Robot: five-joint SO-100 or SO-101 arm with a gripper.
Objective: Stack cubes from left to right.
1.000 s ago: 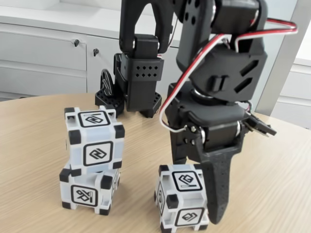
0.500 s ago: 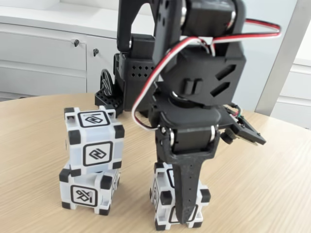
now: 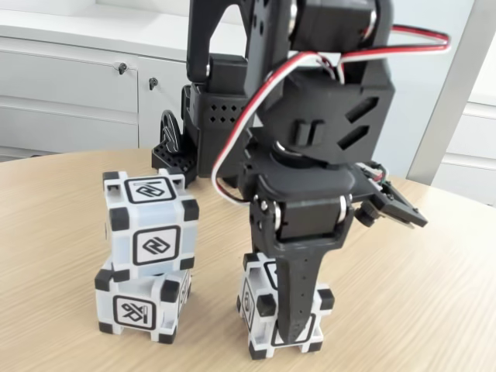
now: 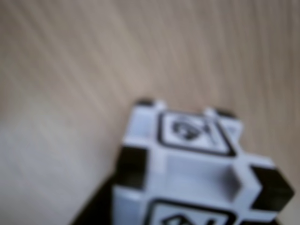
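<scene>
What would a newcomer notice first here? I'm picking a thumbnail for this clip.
The black arm dominates the middle of the fixed view, its fingers reaching down over a lone cube on the wooden table. To the left in that view stands a stack of two cubes, the upper one sitting slightly askew. The wrist view shows the lone cube blurred and close.

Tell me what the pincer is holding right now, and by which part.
The pincer is down around the third cube on the table, one finger across its front face. Whether it actually grips cannot be told; the far finger is hidden.
</scene>
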